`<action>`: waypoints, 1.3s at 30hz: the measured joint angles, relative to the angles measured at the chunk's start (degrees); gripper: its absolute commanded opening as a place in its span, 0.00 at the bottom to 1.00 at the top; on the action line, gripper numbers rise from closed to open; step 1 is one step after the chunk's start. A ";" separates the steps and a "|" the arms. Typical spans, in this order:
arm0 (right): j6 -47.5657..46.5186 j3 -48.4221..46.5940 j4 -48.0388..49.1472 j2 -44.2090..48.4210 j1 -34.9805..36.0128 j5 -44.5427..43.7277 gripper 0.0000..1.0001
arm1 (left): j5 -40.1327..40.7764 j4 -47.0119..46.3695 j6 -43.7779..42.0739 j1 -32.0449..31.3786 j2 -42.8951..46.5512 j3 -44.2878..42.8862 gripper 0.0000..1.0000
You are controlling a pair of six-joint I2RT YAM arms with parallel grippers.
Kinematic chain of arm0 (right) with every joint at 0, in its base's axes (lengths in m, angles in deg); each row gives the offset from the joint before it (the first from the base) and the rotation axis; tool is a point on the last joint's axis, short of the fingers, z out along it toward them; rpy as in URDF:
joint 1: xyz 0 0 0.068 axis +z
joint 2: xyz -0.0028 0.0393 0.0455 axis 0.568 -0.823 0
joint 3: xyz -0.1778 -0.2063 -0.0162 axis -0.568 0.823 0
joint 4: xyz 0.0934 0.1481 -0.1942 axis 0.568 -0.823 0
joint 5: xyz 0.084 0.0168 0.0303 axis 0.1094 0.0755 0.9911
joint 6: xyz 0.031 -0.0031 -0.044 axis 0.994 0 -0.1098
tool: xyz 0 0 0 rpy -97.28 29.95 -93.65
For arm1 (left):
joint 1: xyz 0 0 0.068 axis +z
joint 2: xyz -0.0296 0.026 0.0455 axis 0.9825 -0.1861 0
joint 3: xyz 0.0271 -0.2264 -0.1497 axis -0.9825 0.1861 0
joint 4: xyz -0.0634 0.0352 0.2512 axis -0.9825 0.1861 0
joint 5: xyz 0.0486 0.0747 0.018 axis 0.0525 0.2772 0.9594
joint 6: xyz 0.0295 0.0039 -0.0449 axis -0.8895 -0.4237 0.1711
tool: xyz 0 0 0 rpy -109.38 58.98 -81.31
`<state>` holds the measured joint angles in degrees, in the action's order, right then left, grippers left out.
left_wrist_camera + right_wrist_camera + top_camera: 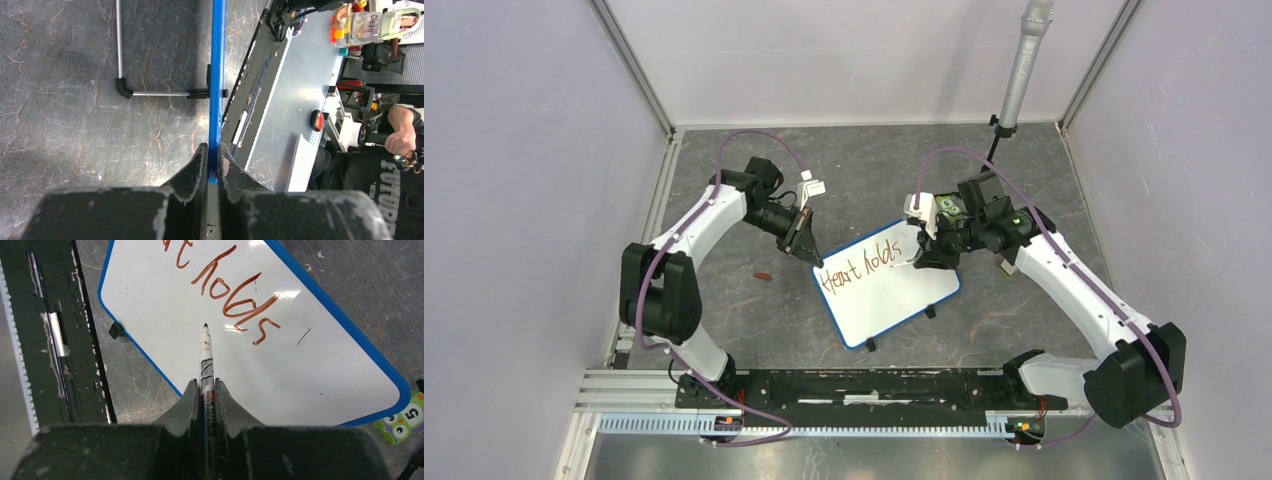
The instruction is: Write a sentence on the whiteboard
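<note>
Left fingers [196, 172] pinch the blue edge of the board [892, 305], steadying it on the worktop [984, 180]. Right fingers [184, 407] grip the marker [206, 352], tip just below "holds" in the sentence [227, 295]. Start the next word there with light pressure, board pinned firm.

Handwritten in reddish-brown on the whiteboard [904, 297]: the sentence [864, 268], reading "Heart holds". Printed small along the marker [206, 362] barrel: "WHITEBOARD MARKER". On a clear bottle [372, 25], left wrist view: "Clean". On a green owl card [404, 421]: numeral "5".
</note>
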<state>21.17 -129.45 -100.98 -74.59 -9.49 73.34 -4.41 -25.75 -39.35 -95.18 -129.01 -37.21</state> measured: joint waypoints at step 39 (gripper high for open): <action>2.95 10.47 5.49 7.74 9.46 1.22 0.00 | 3.04 -17.35 10.62 1.68 13.66 11.91 0.71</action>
<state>24.12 -118.98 -95.49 -66.86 -0.02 74.56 -1.37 -43.10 -28.73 -93.49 -115.35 -25.30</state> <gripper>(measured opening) 0.136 0.704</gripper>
